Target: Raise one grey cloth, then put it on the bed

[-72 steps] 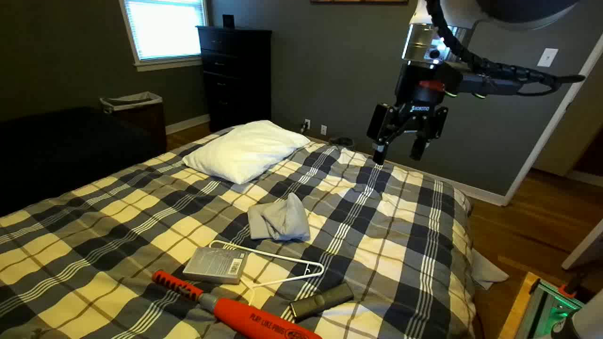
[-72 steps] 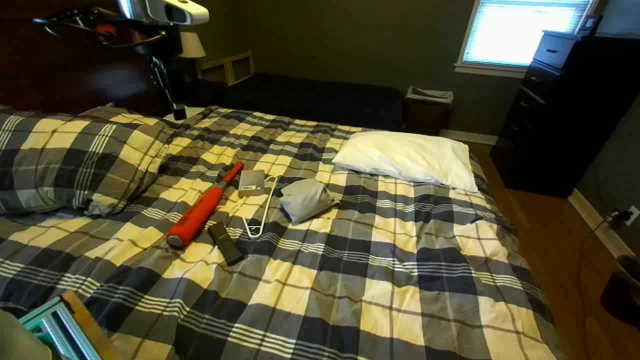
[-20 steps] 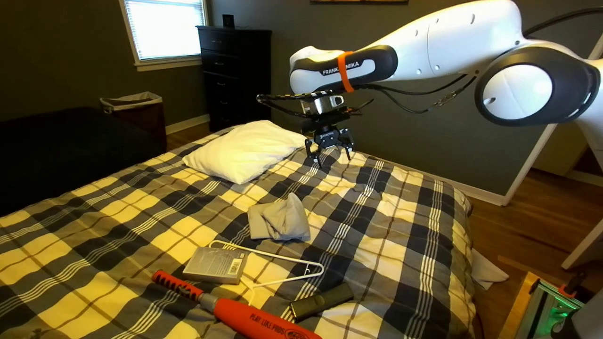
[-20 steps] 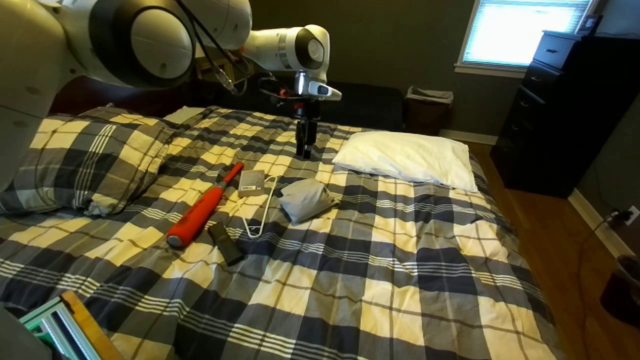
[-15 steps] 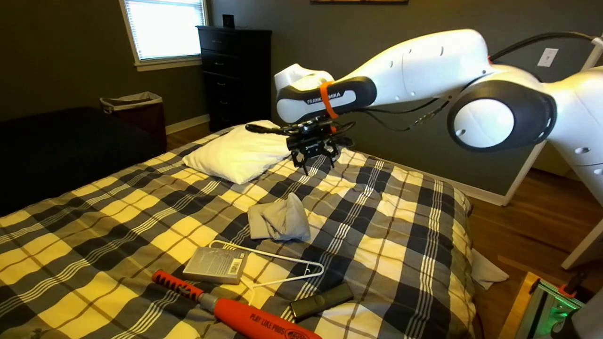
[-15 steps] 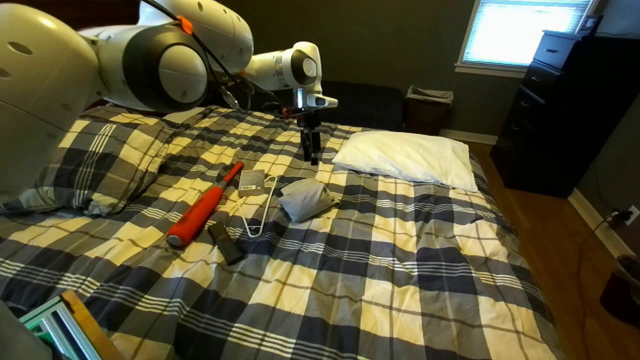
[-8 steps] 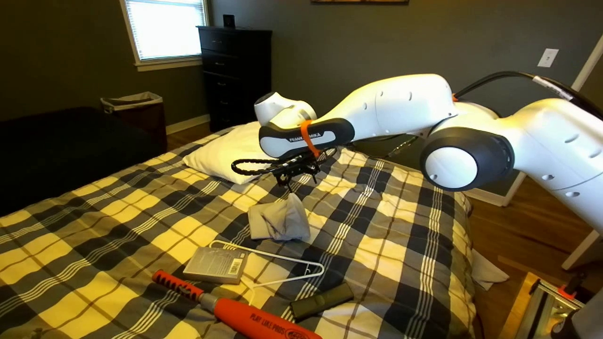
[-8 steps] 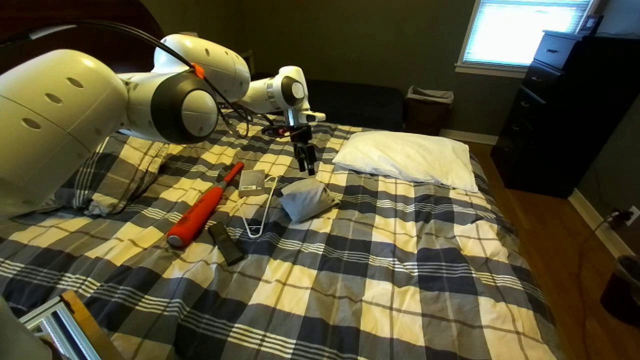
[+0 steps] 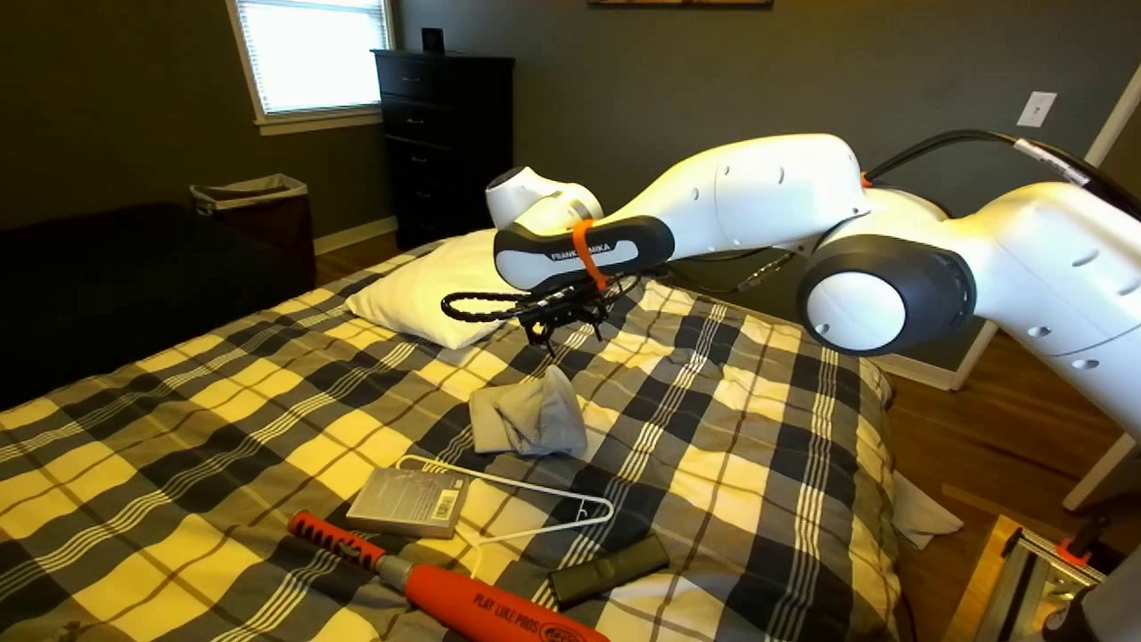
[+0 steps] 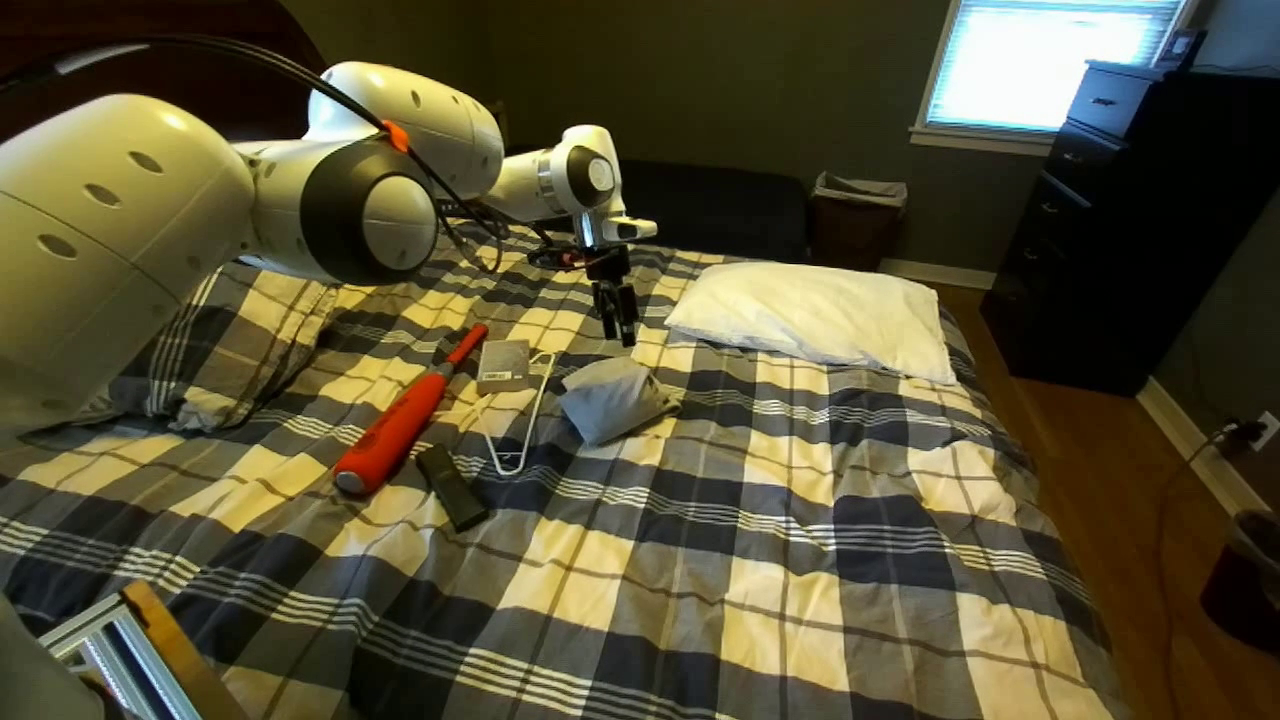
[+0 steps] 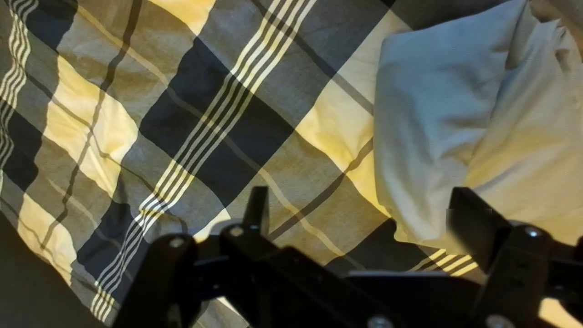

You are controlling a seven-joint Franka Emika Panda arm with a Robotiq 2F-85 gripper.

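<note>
The grey cloth lies rumpled, with a raised fold, on the plaid cover of the bed. It shows in both exterior views, and in the wrist view the cloth fills the upper right. My gripper hangs pointing down just above and behind the cloth, apart from it as far as I can tell. Seen from the wrist, the gripper has its fingers wide apart with nothing between them. Its right finger overlaps the cloth's lower edge in that view, while the left one is over bare plaid.
A white pillow lies on the bed near the gripper. On the other side of the cloth are a white hanger, a grey box, a dark remote-like object and a red bat. A plaid pillow sits under the arm.
Over several seconds the arm has swung in over the bed and the gripper has come down close to the cloth. In the last half second it has risen slightly. The cloth has not moved.
</note>
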